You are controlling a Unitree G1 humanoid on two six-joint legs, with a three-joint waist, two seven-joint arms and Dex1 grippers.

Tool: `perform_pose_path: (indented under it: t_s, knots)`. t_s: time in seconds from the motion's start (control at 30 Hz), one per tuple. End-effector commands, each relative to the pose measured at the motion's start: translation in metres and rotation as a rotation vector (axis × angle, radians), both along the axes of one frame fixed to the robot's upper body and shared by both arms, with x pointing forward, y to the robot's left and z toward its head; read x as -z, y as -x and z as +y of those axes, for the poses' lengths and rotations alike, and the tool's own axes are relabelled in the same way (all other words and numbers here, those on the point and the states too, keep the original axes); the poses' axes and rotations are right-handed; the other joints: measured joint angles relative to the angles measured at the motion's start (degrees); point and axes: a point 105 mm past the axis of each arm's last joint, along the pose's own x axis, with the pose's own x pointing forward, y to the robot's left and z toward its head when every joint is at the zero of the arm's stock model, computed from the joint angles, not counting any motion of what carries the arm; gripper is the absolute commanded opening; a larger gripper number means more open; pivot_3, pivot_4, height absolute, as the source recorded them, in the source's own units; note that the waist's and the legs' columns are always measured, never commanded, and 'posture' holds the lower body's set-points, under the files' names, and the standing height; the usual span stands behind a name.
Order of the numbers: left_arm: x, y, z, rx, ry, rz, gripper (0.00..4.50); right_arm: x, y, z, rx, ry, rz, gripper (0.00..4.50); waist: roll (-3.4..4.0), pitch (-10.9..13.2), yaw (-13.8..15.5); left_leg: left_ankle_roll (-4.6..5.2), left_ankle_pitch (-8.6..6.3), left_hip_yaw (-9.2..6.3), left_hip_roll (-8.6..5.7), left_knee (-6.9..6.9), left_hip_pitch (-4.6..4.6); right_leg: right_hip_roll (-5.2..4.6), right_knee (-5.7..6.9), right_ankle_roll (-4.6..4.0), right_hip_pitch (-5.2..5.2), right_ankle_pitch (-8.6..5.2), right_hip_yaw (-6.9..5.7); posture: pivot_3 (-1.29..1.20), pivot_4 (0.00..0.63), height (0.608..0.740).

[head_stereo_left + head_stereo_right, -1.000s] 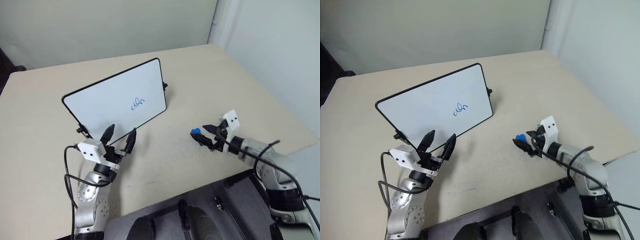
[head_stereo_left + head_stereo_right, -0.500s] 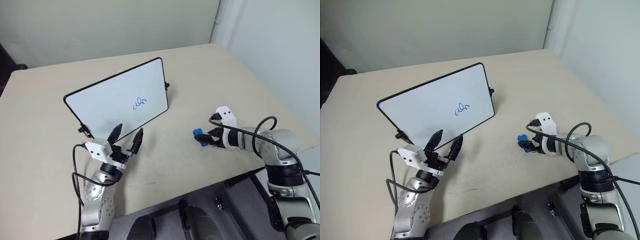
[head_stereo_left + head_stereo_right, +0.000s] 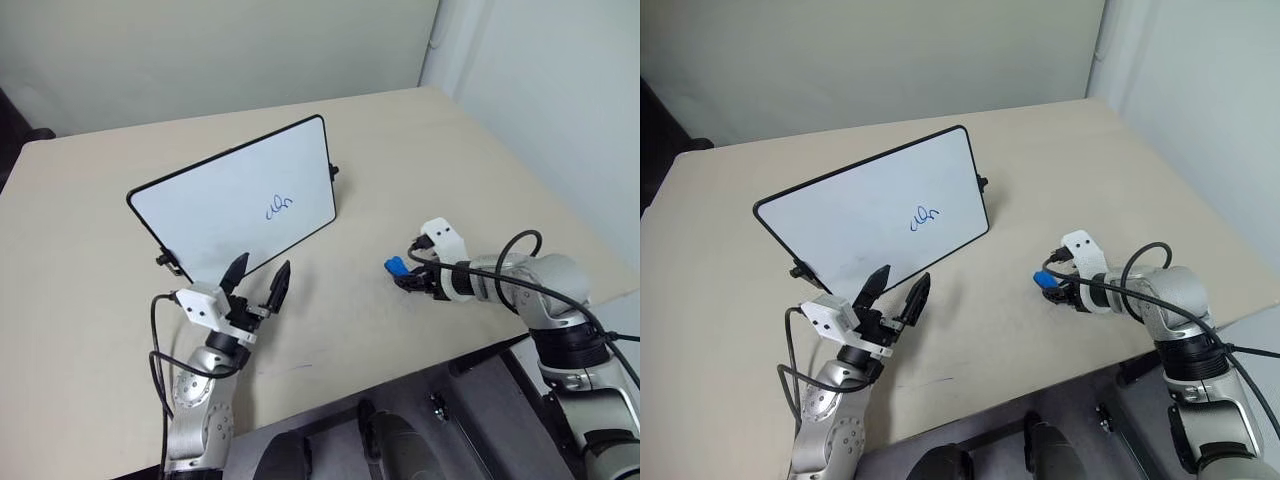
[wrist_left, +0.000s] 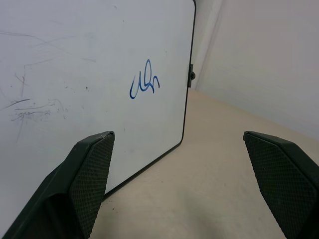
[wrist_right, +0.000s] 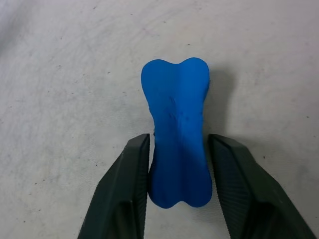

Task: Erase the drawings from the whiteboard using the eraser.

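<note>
Right hand [image 5: 177, 164] is down on the beige tabletop [image 3: 420, 170], its black fingers [image 5: 127, 189] pinching the small bright blue bone-shaped eraser [image 5: 178, 142], which lies on the tabletop well right of the board. Left hand [image 3: 258, 281] is spread wide, empty, just in front of the large white black-framed whiteboard [image 3: 215, 205] standing tilted on its feet. Small blue scribble drawings [image 3: 277, 206] sit right of the board's centre.
</note>
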Motion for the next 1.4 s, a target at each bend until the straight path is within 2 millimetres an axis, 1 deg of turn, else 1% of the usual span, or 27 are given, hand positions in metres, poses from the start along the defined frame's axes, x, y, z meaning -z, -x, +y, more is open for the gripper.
perform_pose_path:
  t_s: [0.03, 0.1, 0.17, 0.23, 0.3, 0.47, 0.57, 0.6, 0.7, 0.77, 0.83, 0.93, 1.0, 1.13, 1.17, 1.2, 1.3, 1.4]
  knots:
    - [-0.015, 0.005, -0.002, 0.001, -0.005, -0.066, 4.50, 0.007, 0.004, 0.004, -0.032, 0.004, 0.035, 2.15, 0.00, 0.0, 0.0, 0.00, 0.00, 0.00, -0.01, 0.00, 0.01, 0.01, 0.00, 0.00, 0.02, 0.00, 0.00, 0.00, 0.150, 0.740]
    - [-0.015, 0.005, -0.003, 0.000, -0.003, -0.066, 4.50, 0.008, 0.005, 0.004, -0.041, 0.009, 0.038, 1.80, 0.01, 0.0, 0.0, 0.00, 0.00, 0.00, -0.01, 0.01, 0.04, 0.01, 0.00, 0.00, 0.04, 0.01, 0.01, 0.00, 0.150, 0.740]
    - [-0.015, 0.005, -0.003, 0.000, 0.000, -0.066, 4.50, 0.010, 0.007, 0.004, -0.057, 0.018, 0.040, 1.26, 0.01, 0.0, 0.0, 0.00, 0.00, 0.00, -0.01, 0.01, 0.05, 0.00, 0.00, 0.00, 0.05, 0.01, 0.01, 0.00, 0.150, 0.740]
    - [-0.015, 0.006, -0.004, 0.000, 0.001, -0.066, 4.50, 0.010, 0.008, 0.005, -0.075, 0.021, 0.038, 0.63, 0.01, 0.0, 0.0, 0.00, 0.00, -0.01, 0.01, 0.01, 0.05, 0.01, 0.00, -0.01, 0.05, 0.01, 0.01, 0.00, 0.150, 0.740]
    - [-0.015, 0.006, -0.004, -0.003, 0.001, -0.067, 4.50, 0.011, 0.010, 0.006, -0.089, 0.024, 0.038, 0.28, 0.01, 0.0, 0.0, 0.00, 0.00, 0.00, 0.01, 0.01, 0.05, 0.02, 0.00, -0.01, 0.05, 0.00, 0.01, 0.00, 0.150, 0.740]
    - [-0.014, 0.007, -0.003, -0.010, 0.004, -0.068, 4.50, 0.010, 0.012, 0.008, -0.123, 0.024, 0.031, 0.24, 0.01, 0.0, 0.0, 0.02, -0.02, -0.01, 0.01, 0.00, 0.05, 0.02, -0.01, -0.01, 0.05, -0.02, 0.00, 0.00, 0.150, 0.740]
    - [-0.014, 0.008, -0.002, -0.013, 0.005, -0.069, 4.50, 0.004, 0.014, 0.013, -0.164, -0.002, -0.001, 0.24, 0.01, 0.0, 0.0, 0.02, -0.02, -0.01, 0.01, 0.00, 0.05, 0.02, -0.02, -0.01, 0.05, -0.02, 0.01, 0.00, 0.150, 0.740]
    - [-0.014, 0.008, -0.002, -0.014, 0.005, -0.069, 4.50, -0.004, 0.014, 0.017, -0.183, -0.037, -0.034, 0.24, 0.01, 0.0, 0.0, 0.02, -0.02, -0.01, 0.01, 0.00, 0.05, 0.03, -0.02, -0.02, 0.05, -0.02, 0.01, 0.00, 0.150, 0.740]
    - [-0.014, 0.009, -0.001, -0.019, 0.003, -0.068, 4.50, -0.044, 0.009, 0.032, -0.229, -0.203, -0.200, 0.24, 0.07, 0.0, -0.1, 0.02, -0.02, 0.00, -0.01, 0.00, 0.03, 0.04, -0.02, -0.02, 0.03, -0.02, 0.01, 0.00, 0.150, 0.740]
    - [-0.014, 0.010, 0.000, -0.022, 0.001, -0.068, 4.50, -0.067, 0.006, 0.040, -0.236, -0.301, -0.279, 0.24, 0.10, 0.0, -0.2, 0.02, -0.02, 0.01, -0.04, 0.00, 0.02, 0.05, -0.01, -0.04, 0.00, 0.01, 0.03, 0.00, 0.150, 0.740]
    - [-0.014, 0.010, 0.002, -0.031, -0.005, -0.068, 4.50, -0.077, 0.001, 0.047, -0.227, -0.343, -0.326, 0.24, 0.10, 0.0, -0.2, 0.02, -0.02, 0.00, -0.05, 0.02, 0.03, 0.05, 0.00, -0.05, 0.01, 0.02, 0.03, 0.00, 0.150, 0.740]
    - [-0.015, 0.011, 0.006, -0.043, -0.015, -0.069, 4.50, -0.076, -0.009, 0.057, -0.215, -0.340, -0.354, 0.24, 0.09, 0.0, -0.2, 0.03, -0.02, 0.00, -0.05, 0.01, 0.03, 0.04, 0.00, -0.05, 0.03, 0.02, 0.01, 0.00, 0.150, 0.740]
    - [-0.016, 0.011, 0.010, -0.052, -0.018, -0.069, 4.50, -0.076, -0.014, 0.068, -0.217, -0.348, -0.369, 0.24, 0.09, 0.0, -0.1, 0.03, -0.02, -0.01, -0.03, 0.01, 0.03, -0.01, 0.00, -0.05, 0.02, 0.03, 0.03, 0.00, 0.150, 0.740]
    - [-0.017, 0.012, 0.015, -0.068, -0.025, -0.069, 4.50, -0.081, -0.022, 0.092, -0.228, -0.392, -0.405, 0.24, 0.11, 0.0, -0.1, 0.03, -0.02, -0.02, 0.02, 0.00, -0.06, -0.04, 0.01, -0.10, -0.14, 0.04, 0.06, 0.00, 0.150, 0.740]
    - [-0.017, 0.012, 0.017, -0.071, -0.026, -0.069, 4.50, -0.081, -0.025, 0.101, -0.230, -0.390, -0.410, 0.24, 0.11, 0.0, -0.1, 0.02, -0.02, -0.02, 0.04, 0.00, -0.15, -0.05, 0.03, -0.15, -0.23, 0.07, 0.05, 0.00, 0.150, 0.740]
    - [-0.018, 0.012, 0.018, -0.073, -0.027, -0.069, 4.50, -0.080, -0.027, 0.107, -0.232, -0.388, -0.413, 0.24, 0.11, 0.0, -0.1, 0.02, -0.02, -0.02, 0.05, 0.01, -0.23, -0.05, 0.03, -0.38, -0.31, 0.22, 0.07, 0.00, 0.150, 0.740]
    - [-0.019, 0.013, 0.020, -0.077, -0.029, -0.071, 4.50, -0.086, -0.030, 0.129, -0.258, -0.408, -0.446, 0.24, 0.11, 0.0, -0.1, 0.02, -0.02, -0.01, 0.09, 0.00, -0.30, -0.04, 0.04, -0.60, -0.42, 0.35, 0.07, 0.00, 0.150, 0.740]
    - [-0.020, 0.014, 0.021, -0.080, -0.031, -0.072, 4.50, -0.090, -0.031, 0.142, -0.272, -0.422, -0.470, 0.24, 0.10, 0.0, 0.1, 0.02, -0.02, -0.02, 0.19, 0.00, -0.42, -0.04, 0.05, -0.81, -0.49, 0.37, 0.06, 0.00, 0.150, 0.740]
